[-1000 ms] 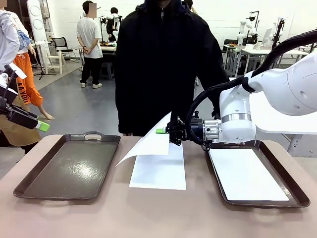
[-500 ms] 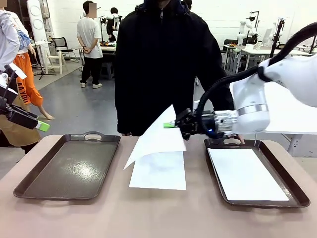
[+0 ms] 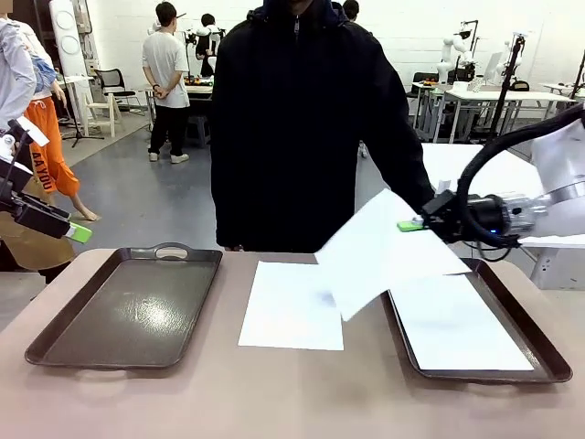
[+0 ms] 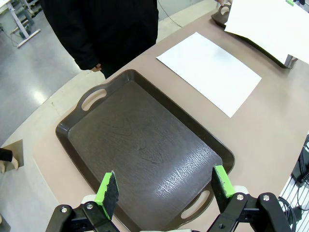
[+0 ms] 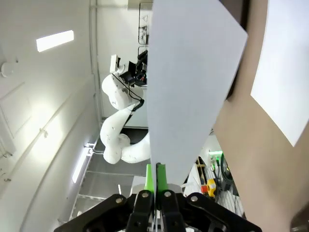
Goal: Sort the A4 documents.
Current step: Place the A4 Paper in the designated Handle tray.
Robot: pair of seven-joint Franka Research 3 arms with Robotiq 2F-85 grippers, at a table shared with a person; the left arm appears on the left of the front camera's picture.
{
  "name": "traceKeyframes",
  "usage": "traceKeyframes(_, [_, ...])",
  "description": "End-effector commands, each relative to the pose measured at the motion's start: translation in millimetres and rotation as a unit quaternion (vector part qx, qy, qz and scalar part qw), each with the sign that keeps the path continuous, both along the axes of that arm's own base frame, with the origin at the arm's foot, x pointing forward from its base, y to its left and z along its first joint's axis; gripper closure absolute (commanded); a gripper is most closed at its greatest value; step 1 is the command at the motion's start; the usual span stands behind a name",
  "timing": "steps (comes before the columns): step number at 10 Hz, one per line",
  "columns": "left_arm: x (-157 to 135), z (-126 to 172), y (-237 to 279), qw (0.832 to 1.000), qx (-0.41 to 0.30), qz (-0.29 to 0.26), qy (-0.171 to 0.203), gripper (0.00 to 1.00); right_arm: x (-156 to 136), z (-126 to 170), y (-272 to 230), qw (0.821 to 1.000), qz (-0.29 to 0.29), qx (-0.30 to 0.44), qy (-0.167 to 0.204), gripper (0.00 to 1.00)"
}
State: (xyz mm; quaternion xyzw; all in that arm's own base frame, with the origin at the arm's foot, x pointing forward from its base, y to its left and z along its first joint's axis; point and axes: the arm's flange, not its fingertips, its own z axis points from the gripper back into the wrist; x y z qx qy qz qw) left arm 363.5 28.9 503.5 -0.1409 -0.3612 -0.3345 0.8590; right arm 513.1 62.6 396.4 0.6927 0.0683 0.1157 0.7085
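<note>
Three A4 documents show. My right gripper (image 3: 413,225) is shut on one white sheet (image 3: 379,251), which hangs tilted in the air over the far-left corner of the right dark tray (image 3: 548,361). In the right wrist view the sheet (image 5: 188,87) rises from the closed green pads of that gripper (image 5: 156,176). A second sheet (image 3: 292,306) lies flat on the table between the trays. A third sheet (image 3: 457,325) lies in the right tray. My left gripper (image 4: 165,188) stands open above the left tray (image 4: 145,145), holding nothing.
A person in a black jacket (image 3: 302,128) stands at the table's far edge, facing the middle sheet. The left tray (image 3: 128,306) holds nothing. My left arm (image 3: 41,215) hangs beyond the table's left end. Bare tabletop runs along the near edge.
My right gripper has carried the held sheet to the right, from above the middle sheet to over the right tray's left side. The left gripper has not moved.
</note>
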Motion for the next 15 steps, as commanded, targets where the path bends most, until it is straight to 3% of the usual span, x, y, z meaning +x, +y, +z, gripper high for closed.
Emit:
traceKeyframes(1, [1,-2,3,1.000,-0.002,-0.011,-0.003,0.00,5,2,-19,0.999,0.005,-0.004,-0.042,0.99])
traceKeyframes(4, [1,-2,3,1.000,-0.002,-0.011,-0.003,0.00,5,-5,-55,0.996,-0.016,-0.043,-0.075,0.99])
traceKeyframes(11, [1,-2,3,1.000,-0.002,-0.011,-0.003,0.00,15,-53,-109,0.986,-0.084,-0.129,-0.067,0.99])
traceKeyframes(15, [1,-2,3,1.000,-0.002,-0.011,-0.003,0.00,23,-71,-142,0.981,-0.094,-0.169,-0.036,0.99])
